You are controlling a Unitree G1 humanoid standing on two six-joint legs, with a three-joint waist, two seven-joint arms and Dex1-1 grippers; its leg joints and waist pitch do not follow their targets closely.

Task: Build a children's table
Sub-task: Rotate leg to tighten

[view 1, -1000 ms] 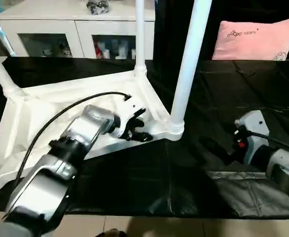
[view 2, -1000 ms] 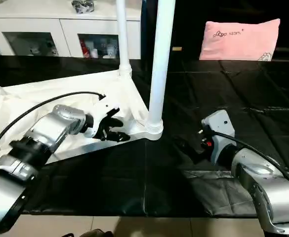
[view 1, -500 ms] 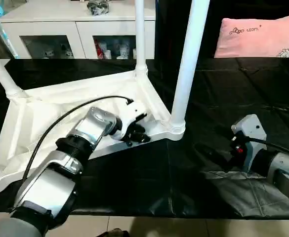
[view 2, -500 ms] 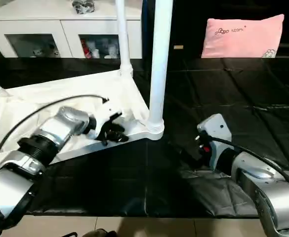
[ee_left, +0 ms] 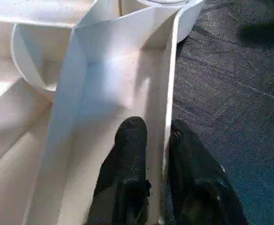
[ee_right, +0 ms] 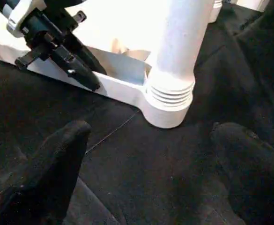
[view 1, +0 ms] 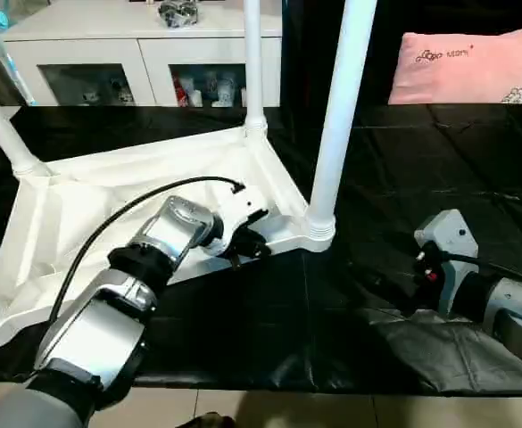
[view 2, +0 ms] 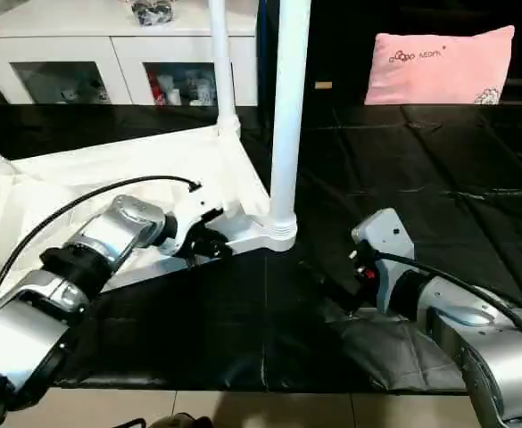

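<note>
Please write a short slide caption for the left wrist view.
Left gripper closed on the tabletop rim, one finger on each side.

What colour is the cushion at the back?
Pink, with small dark lettering: the cushion shows best in the right eye view.

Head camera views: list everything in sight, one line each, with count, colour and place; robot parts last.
Tabletop: one, white, upside down on the black sheet, ribbed underside up.
Legs: three visible, white, standing up from the tabletop's corner sockets; a fourth corner at the near left edge is cut off.
Sheet: one, black, covering the work surface.
Pillow: one, pink, far right behind the sheet.
Cabinet: one, white with glass doors, at the back left.
Left gripper: one, black, its fingers astride the tabletop's near rim wall.
Right gripper: one, black, wide open, low over the sheet facing the nearest leg's socket.
</note>
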